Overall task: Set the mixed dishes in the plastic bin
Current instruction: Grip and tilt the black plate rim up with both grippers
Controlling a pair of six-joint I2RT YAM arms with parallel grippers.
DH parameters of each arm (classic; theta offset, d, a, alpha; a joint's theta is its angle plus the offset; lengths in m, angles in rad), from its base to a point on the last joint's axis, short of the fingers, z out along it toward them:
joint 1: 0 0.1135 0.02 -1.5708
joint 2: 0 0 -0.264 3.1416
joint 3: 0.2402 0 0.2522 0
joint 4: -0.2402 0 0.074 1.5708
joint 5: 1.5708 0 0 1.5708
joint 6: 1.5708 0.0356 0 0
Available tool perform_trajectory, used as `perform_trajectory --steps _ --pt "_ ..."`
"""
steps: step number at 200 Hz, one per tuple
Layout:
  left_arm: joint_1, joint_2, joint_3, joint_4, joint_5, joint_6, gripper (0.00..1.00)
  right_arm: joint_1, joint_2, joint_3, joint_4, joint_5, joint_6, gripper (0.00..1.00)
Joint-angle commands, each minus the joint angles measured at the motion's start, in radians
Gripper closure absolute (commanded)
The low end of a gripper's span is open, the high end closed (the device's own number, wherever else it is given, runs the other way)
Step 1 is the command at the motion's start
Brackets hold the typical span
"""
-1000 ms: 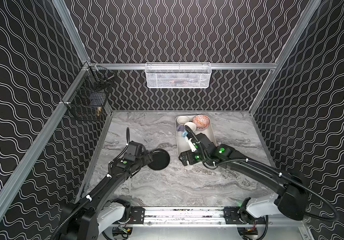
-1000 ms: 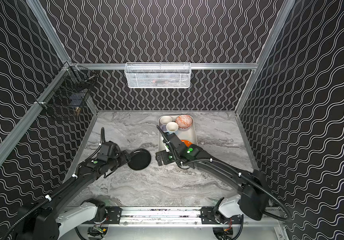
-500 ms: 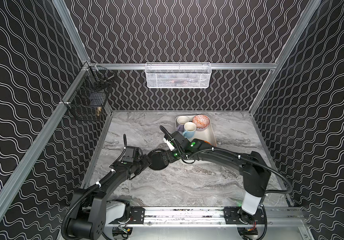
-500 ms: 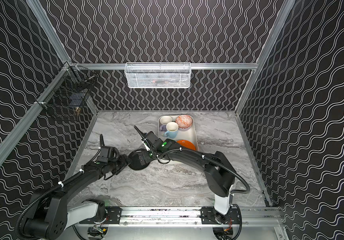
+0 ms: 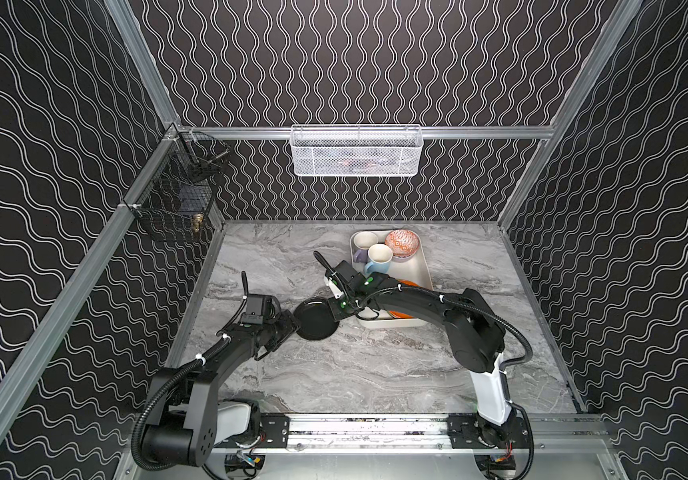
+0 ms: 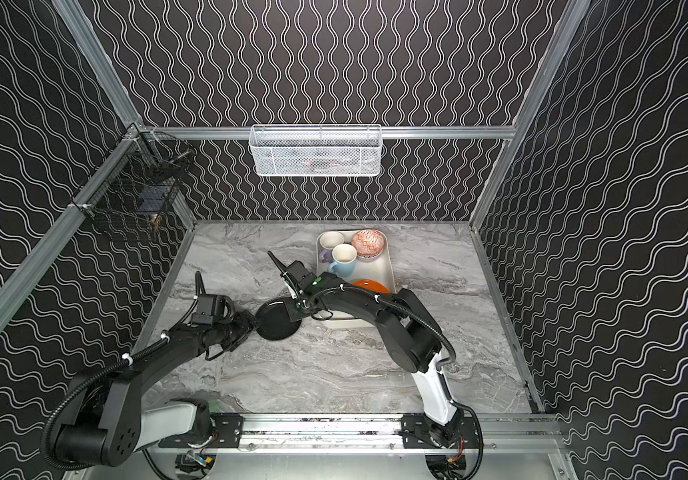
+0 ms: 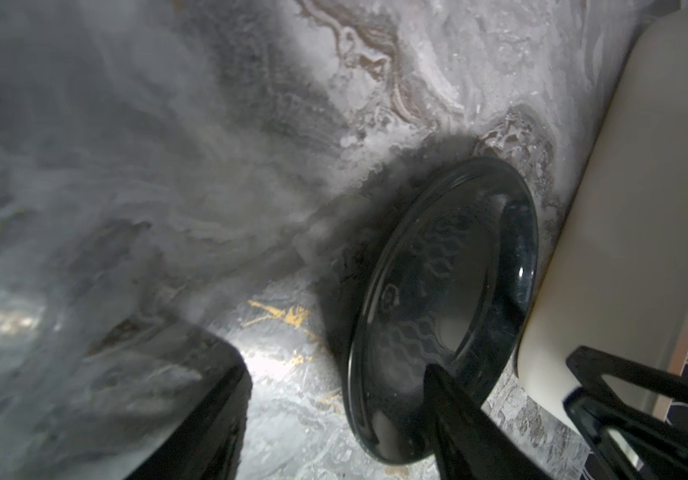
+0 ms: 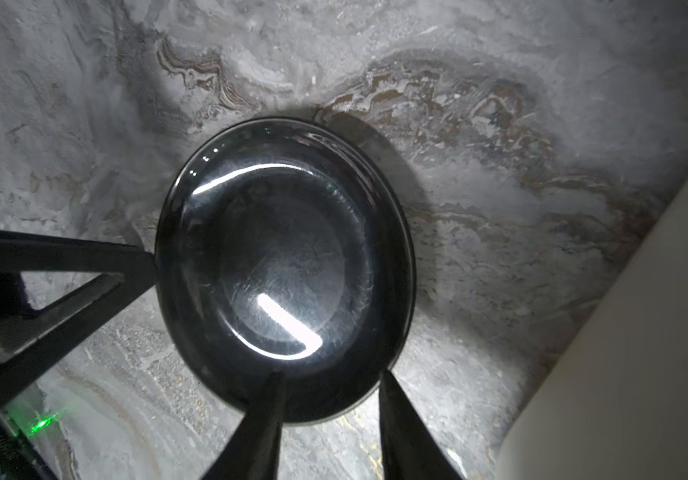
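Beside plastic bin lay black plate; left gripper gaped, one finger at rim; right gripper straddled rim, clamp unclear

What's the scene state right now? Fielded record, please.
target: black plate on table, outside bin, by its near-left corner
right gripper: jaws astride the plate's rim, not clamped
left gripper: open, fingertip at the plate's opposite edge
in bin: lilac mug, light-blue mug, orange-patterned bowl, orange plate
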Motion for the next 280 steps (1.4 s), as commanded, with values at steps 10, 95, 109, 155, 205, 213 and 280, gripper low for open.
perform_trajectory --steps 10,95,109,155,205,213,280 --pt "0.005 0.019 0.012 0.025 0.014 0.016 0.29 -0.001 0.035 0.038 -0.055 0.04 0.002 0.6" --pt "0.005 0.057 0.022 0.052 0.029 0.015 0.29 -0.004 0.116 0.096 -0.11 0.055 0.007 0.49" --pt "0.005 0.061 0.023 0.054 0.032 0.014 0.29 -0.007 0.119 0.097 -0.109 0.05 0.011 0.48" --pt "0.005 0.081 0.014 0.07 0.039 0.013 0.3 -0.008 0.12 0.088 -0.081 -0.015 -0.001 0.53" --pt "0.004 0.085 0.008 0.076 0.037 0.015 0.3 -0.008 0.121 0.084 -0.058 -0.107 -0.019 0.61" --pt "0.005 0.088 0.005 0.079 0.04 0.012 0.3 -0.007 0.119 0.082 -0.051 -0.13 -0.021 0.61" --pt "0.005 0.096 -0.018 0.111 0.067 -0.001 0.31 -0.005 0.145 0.102 -0.057 -0.225 -0.042 0.61"
